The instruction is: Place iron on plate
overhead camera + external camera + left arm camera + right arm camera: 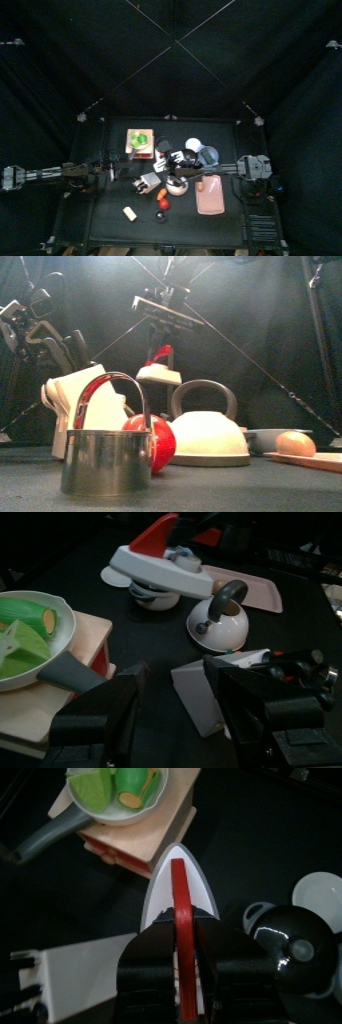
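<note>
The iron (158, 373), white with a red handle, hangs in the air above the table, and my right gripper (182, 946) is shut on its handle. From above, the iron (166, 158) is near the table's middle, left of and behind the salmon-pink plate (210, 197). The left wrist view has the iron (144, 562) lifted over a white cup, with the plate (251, 590) beyond it. My left gripper (187, 707) stands open at the left, holding nothing, with a white box (203, 694) just past its jaws.
A white kettle (210, 438), a red apple (160, 442) and a metal cup (104, 461) stand at the front. An egg (295, 443) lies on the plate. A tan board with a white pan of green vegetables (138, 140), a white cup (195, 143) and a dark bowl (207, 155) are behind.
</note>
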Controlling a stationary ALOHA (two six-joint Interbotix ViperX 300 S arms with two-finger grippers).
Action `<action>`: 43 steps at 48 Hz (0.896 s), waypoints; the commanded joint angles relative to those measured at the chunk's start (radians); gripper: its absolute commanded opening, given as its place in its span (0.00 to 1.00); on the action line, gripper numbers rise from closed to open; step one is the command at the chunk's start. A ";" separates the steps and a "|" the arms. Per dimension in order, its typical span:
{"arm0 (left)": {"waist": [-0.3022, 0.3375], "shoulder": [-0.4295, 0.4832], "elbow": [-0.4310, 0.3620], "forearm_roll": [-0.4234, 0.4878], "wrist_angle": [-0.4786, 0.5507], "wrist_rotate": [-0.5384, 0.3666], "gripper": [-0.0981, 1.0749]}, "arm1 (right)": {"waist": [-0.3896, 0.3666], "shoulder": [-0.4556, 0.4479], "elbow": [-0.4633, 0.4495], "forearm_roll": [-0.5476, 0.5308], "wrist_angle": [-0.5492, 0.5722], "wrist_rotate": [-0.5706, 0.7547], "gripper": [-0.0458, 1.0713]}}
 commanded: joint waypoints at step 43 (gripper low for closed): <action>0.003 0.003 -0.038 0.003 -0.006 0.000 0.82 | 0.425 -0.522 0.518 -0.035 0.396 0.675 0.36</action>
